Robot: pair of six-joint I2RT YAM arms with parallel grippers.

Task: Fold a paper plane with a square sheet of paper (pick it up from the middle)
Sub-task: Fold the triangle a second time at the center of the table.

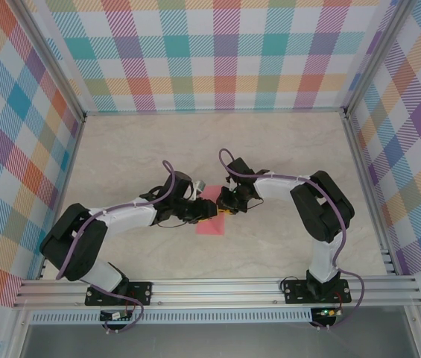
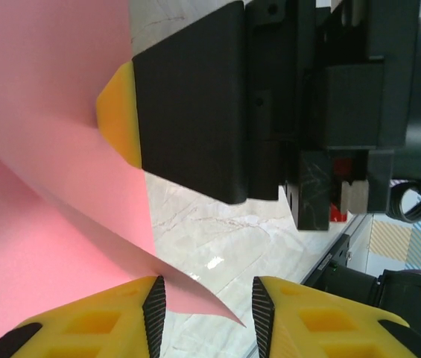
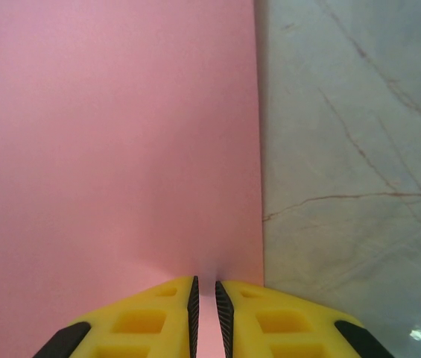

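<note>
Paper folding is looking barely begun.
Right gripper is slightly open over the square sheet of paper; left gripper is standing open around its corner.

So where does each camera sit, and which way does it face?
Top external: above and behind the arms, looking down on the table; both arms show, left claw and right claw meeting at the pink paper.
Left wrist: on the left arm, looking past its open fingers at the paper and the right claw.
Right wrist: on the right arm, looking along its slightly parted fingers at the paper.
All share the paper.
</note>
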